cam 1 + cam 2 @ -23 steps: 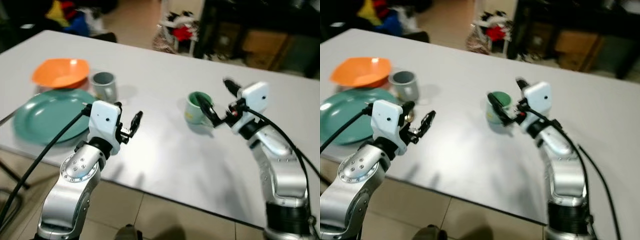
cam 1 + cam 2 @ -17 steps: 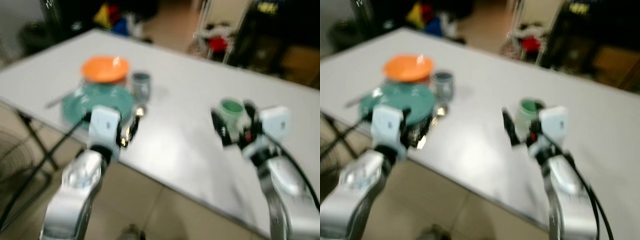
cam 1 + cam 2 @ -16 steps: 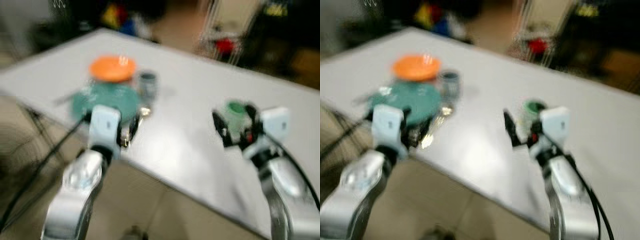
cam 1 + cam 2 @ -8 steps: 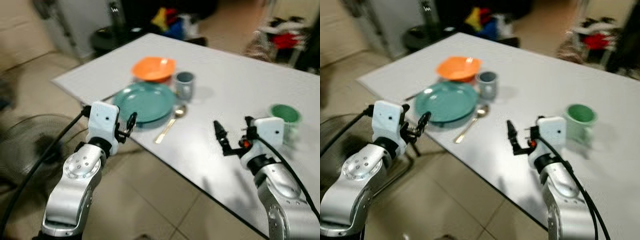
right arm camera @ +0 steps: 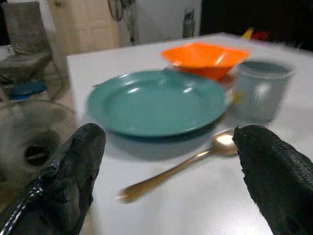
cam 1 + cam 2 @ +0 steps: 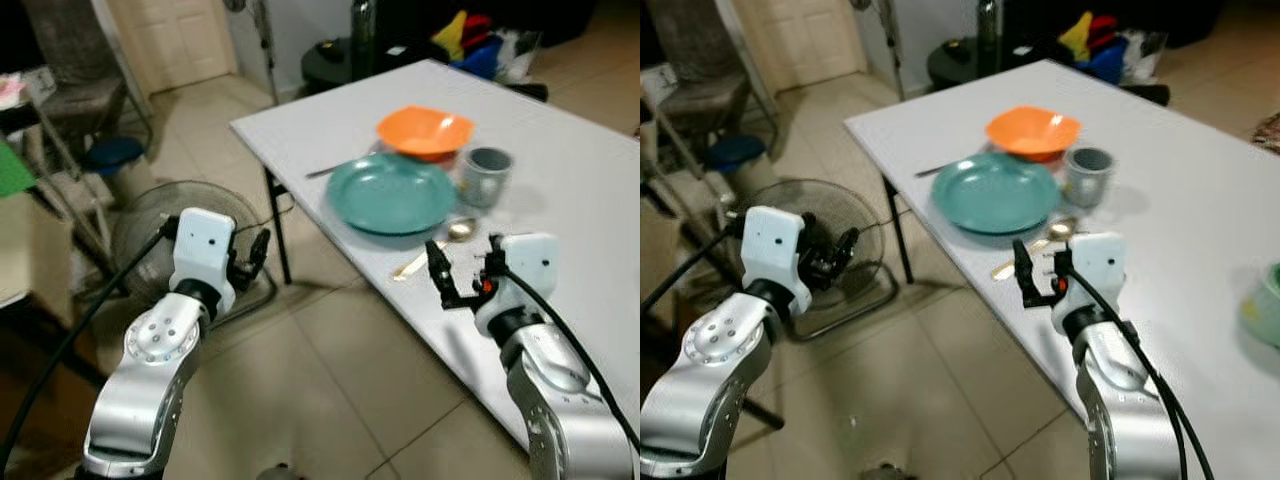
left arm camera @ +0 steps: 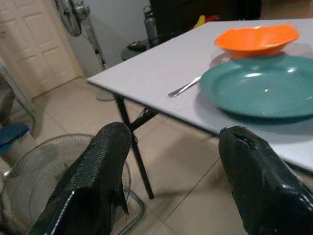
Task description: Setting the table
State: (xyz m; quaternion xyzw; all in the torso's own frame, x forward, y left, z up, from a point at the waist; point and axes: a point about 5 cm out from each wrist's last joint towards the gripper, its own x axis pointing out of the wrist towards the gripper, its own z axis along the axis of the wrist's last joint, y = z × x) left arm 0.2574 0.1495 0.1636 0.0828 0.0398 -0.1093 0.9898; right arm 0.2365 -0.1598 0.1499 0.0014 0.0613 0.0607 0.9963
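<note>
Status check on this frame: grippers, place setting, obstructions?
Left gripper open, off the table edge. Right gripper open, empty, short of the gold spoon beside the teal plate. Path clear.

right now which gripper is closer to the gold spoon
Right. The right gripper hangs open just in front of the gold spoon at the table's edge, fingers pointing toward it. The left gripper is off the table, over the floor near the fan.

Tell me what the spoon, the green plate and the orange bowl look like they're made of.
Spoon: gold-toned metal by its look, with a bright glint in the bowl.
Plate: glazed ceramic or hard plastic; smooth teal surface with soft glossy highlights, so I can't tell which.
Bowl: probably plastic or melamine; even, saturated orange with a thin wavy rim and a dull sheen.
</note>
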